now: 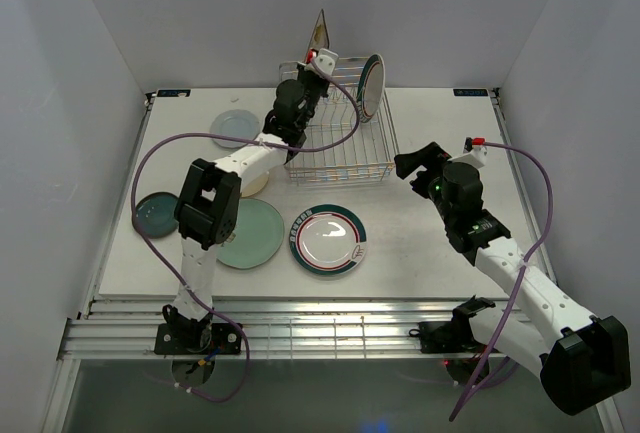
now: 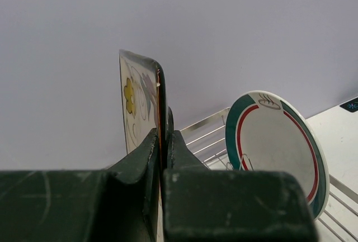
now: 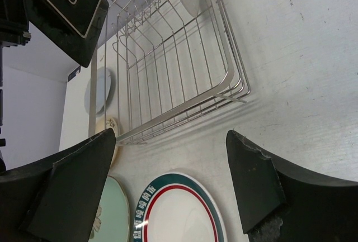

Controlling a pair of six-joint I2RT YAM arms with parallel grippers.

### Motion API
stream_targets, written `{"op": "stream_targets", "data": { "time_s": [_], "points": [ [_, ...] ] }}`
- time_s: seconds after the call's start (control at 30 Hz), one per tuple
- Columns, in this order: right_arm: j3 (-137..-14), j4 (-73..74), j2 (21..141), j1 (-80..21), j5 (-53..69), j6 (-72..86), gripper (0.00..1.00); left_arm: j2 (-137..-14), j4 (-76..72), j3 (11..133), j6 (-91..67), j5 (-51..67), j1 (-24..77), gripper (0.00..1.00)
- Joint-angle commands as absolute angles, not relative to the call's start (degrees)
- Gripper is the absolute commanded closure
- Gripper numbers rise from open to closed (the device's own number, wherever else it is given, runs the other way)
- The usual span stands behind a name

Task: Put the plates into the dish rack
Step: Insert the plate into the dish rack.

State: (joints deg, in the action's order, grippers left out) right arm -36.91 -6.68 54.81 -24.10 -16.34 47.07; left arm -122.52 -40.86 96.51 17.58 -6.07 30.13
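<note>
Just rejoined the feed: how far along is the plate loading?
Done: one rimmed plate stands in the rack. In hand: the left gripper grips the floral plate above it. Left: five on the table: another rimmed plate, green plate, teal plate, blue plate, cream plate. The right gripper is open.

Lab test booth (plain white walls).

Top view: bright, even, diffuse, lit from above; cool bluish cast on walls and table. Soft faint shadows beneath dish rack and arms. Slight sheen on rimmed plate. Left wrist view: left fingers dark and blurred (too close for focus), floral plate sharper, glint along edge. Right wrist view: stretches toward edges; soft wire shadows on table; right fingers dark, underexposed.
</note>
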Motion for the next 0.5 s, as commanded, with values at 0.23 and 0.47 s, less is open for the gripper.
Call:
{"op": "stream_targets", "data": {
  "time_s": [0.23,0.47],
  "points": [
    [-36.6,-9.9,54.0,-23.8,-16.4,45.4,0.14,-119.4,-55.0,98.5,20.3,-6.8,30.4,1.00],
    [-36.3,-10.0,53.7,-23.6,-16.3,45.3,0.14,-119.5,-55.6,97.1,19.9,-7.6,30.3,1.00]
  ]
}}
